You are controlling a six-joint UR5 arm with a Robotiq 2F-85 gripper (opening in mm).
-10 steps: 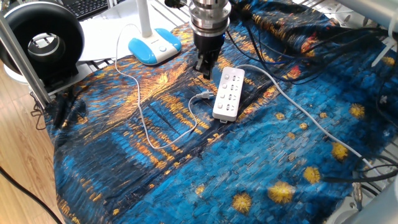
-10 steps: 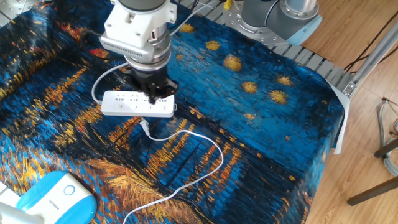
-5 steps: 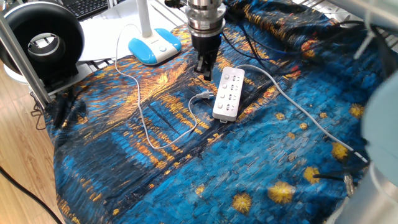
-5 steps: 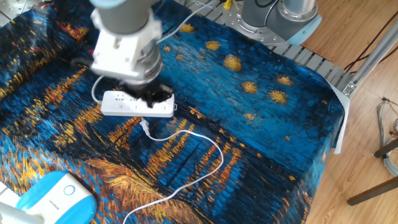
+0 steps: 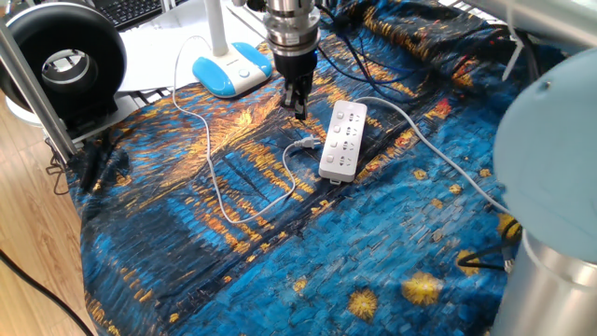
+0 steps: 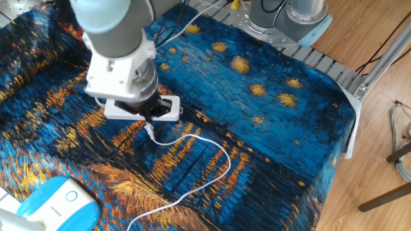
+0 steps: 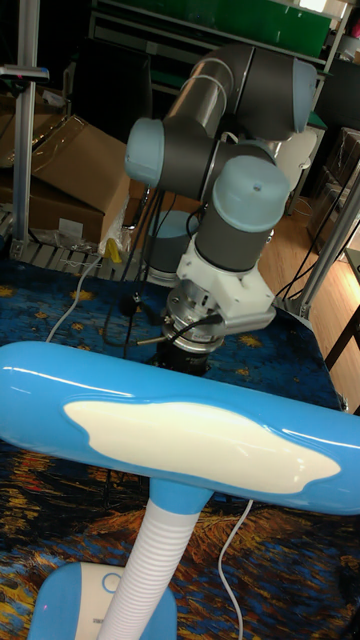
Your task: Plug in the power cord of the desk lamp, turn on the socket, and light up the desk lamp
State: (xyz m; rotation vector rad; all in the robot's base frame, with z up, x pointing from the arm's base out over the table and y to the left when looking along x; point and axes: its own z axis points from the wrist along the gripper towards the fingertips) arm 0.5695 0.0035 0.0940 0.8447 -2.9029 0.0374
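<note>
The socket (image 5: 342,140) is a white power strip lying on the blue painted cloth; in the other fixed view both its ends show past the arm. The small white plug (image 5: 308,143) (image 6: 149,131) lies loose on the cloth beside the strip, at the end of the thin power cord (image 5: 216,191) (image 6: 209,146). That cord loops back to the desk lamp's light-blue and white base (image 5: 231,70) (image 6: 54,204). My gripper (image 5: 297,100) (image 6: 149,114) points down, shut and holding nothing, well above the cloth between lamp base and strip. In the tall view the lamp head (image 7: 190,430) hides it.
A black ring-shaped device (image 5: 65,61) stands at the back left behind a metal post (image 5: 33,84). Black cables (image 5: 401,51) lie at the back. The strip's thick white cable (image 5: 448,159) runs right. My arm's large joint (image 5: 550,196) fills the right side.
My gripper has shifted from over the strip's end toward the lamp side, nearer the plug. The arm's big joint has swung into the right of the view. Plug and strip have not moved.
</note>
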